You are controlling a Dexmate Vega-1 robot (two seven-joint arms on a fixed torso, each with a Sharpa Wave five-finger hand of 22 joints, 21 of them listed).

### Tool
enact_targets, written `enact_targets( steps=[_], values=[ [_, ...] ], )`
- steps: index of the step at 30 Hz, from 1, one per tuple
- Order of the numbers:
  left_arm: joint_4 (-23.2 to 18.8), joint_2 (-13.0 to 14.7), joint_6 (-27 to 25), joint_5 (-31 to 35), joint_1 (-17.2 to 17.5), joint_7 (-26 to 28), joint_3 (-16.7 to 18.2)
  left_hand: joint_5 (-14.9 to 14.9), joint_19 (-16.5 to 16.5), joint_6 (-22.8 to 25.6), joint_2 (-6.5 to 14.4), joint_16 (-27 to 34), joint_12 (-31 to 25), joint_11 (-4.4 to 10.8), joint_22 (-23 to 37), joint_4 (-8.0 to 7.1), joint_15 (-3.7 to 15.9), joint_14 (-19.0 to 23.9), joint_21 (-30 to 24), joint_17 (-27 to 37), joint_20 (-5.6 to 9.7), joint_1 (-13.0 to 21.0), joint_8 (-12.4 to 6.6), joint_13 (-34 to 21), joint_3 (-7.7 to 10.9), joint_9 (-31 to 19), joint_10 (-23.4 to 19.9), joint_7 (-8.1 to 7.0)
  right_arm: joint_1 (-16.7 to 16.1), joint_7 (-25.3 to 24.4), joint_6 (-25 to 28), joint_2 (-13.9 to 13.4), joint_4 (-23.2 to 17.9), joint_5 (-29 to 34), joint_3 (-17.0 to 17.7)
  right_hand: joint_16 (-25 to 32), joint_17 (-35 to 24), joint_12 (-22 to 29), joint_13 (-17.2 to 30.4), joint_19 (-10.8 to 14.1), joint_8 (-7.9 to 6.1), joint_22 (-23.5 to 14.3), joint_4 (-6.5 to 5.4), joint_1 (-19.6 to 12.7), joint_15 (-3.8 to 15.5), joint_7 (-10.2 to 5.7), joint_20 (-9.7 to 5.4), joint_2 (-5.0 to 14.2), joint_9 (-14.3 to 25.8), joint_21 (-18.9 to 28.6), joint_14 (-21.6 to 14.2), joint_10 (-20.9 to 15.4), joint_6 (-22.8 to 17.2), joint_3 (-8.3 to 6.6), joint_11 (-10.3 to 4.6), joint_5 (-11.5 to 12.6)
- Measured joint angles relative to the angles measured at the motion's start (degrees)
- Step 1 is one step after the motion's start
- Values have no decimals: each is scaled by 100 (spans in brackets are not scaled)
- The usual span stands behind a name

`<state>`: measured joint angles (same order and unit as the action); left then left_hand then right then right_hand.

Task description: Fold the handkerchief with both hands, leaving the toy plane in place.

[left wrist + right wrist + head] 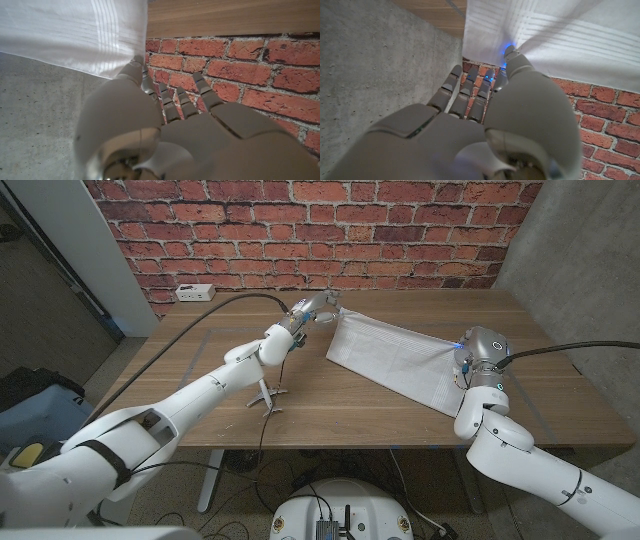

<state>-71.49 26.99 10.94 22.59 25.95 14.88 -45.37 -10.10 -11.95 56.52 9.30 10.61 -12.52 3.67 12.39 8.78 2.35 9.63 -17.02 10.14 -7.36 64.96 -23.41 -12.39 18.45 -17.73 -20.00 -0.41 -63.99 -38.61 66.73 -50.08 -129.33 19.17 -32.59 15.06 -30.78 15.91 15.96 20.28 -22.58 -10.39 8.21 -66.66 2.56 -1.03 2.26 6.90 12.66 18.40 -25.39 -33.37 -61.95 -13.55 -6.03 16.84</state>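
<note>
The white handkerchief [390, 352] spreads from the table's far middle toward the right front, stretched between my two hands. My left hand [315, 308] pinches its far corner; in the left wrist view that hand [165, 130] has its thumb pressed on the cloth's [70, 35] edge. My right hand [466, 370] holds the near right corner, in plain view at the cloth's right end. In the right wrist view that hand's [485, 125] thumb meets the striped hem [560, 35]. The small grey toy plane [268, 396] stands on the wood left of the cloth, under my left forearm, apart from the handkerchief.
A white power strip [195, 292] lies at the table's back left by the brick wall. A black cable [200, 320] arcs over the left half of the table [340, 410]. A concrete wall rises at the right.
</note>
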Motion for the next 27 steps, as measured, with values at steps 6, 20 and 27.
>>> enact_targets(
  steps=[6, 20, 27],
  values=[
    [206, -100, 15, 18, -136, 18, -113, 0, 0, 0, -1, 0, 0, 0, 0, 0, 0, 0, 0, 0, 0, -1, 1, 0, 0, 0, 0, 0, 95, 118, -1, -8, 90, -21, -17, -4, 0, 0, 0, 2, 0, 0, 0, 0, 0, 1, 3, 0, 0, 0, 0, 0, -1, 0, 0, 0],
    [674, -304, 28, 32, -403, 48, -364, 0, 0, 0, -2, 0, 0, 0, 0, 0, 0, 0, -44, 1, 0, -1, 23, 0, 0, 0, 0, 0, 422, 411, -38, -70, 396, -99, -169, -25, -1, 0, 15, 20, -1, -1, 8, 26, 0, -1, 21, -20, 0, 0, 0, -31, 1, -39, 32, -39],
    [889, -399, 15, 53, -527, 68, -480, 0, 0, 0, -2, 0, -25, 0, 0, -2, 0, 0, -44, 0, 0, -2, 44, 0, -2, 0, 0, 0, 578, 551, -41, -95, 518, -112, -260, -45, -1, 0, 15, 20, -1, -1, -16, 51, 0, -1, 21, -10, 0, 0, 1, -31, 2, -63, 31, -45]
  ],
)
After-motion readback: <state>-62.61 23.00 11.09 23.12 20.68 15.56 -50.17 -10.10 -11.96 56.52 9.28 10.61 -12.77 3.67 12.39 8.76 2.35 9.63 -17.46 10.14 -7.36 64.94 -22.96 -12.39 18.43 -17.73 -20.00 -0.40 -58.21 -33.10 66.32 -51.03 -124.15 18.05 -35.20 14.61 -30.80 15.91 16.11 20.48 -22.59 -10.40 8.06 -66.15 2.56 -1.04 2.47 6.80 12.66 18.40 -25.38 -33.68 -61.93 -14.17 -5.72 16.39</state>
